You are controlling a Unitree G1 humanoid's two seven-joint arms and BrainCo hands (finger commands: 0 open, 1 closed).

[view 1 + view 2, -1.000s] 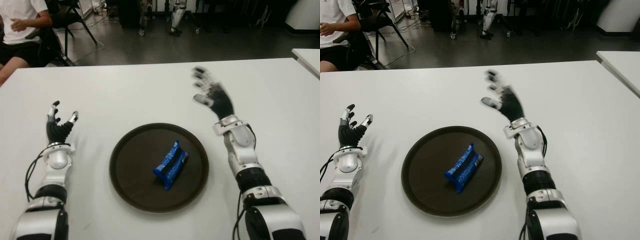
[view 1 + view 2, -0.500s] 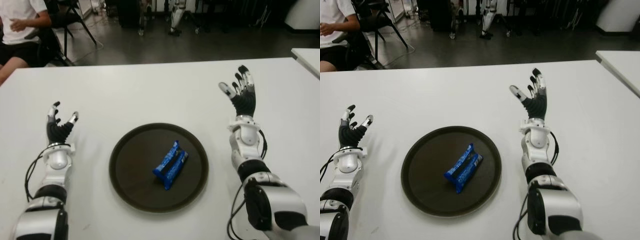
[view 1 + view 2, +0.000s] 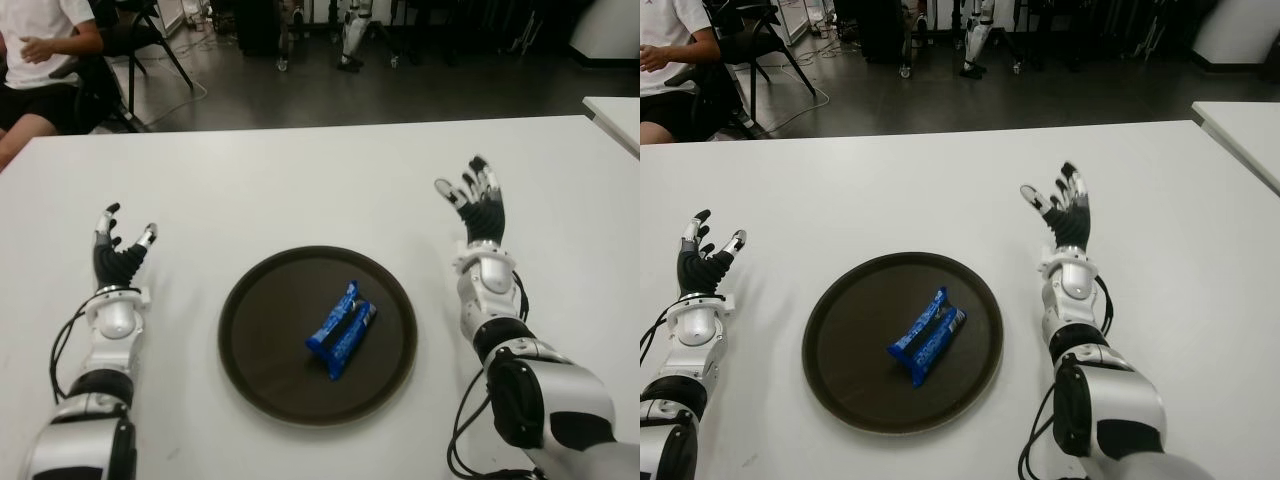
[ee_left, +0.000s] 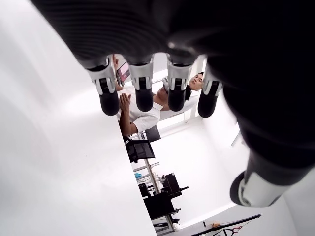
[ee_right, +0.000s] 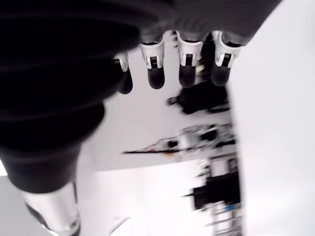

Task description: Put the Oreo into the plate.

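Near the table's [image 3: 300, 190] left edge: the left hand [image 3: 118, 255], fingers spread and pointing up, holding nothing. Not clear whether touching the tabletop.

Toward the near edge, around the middle: a round dark plate [image 3: 255, 340]. Inside it, a little right of its centre and well clear of the rim: the Oreo [image 3: 342, 330], a blue pack lying flat at a slant. Task's goal apparently met already.

Right of the plate, apart from its rim and toward the table's right edge: the right hand [image 3: 478, 200], palm raised, fingers fanned out and relaxed, holding nothing. Same in its wrist view: straight fingertips [image 5: 156, 77] with only the room beyond them.

At the far left, beyond the table's back corner: a seated person [image 3: 40, 50] in a white shirt.

Little left to go wrong, judged from this layout. Main risk: a low sweep of the right forearm toward the middle, clipping the plate's rim and jolting or sliding it, possibly shaking the pack out. Lesser risk: either hand reaching back in and dragging the pack over the shallow rim.
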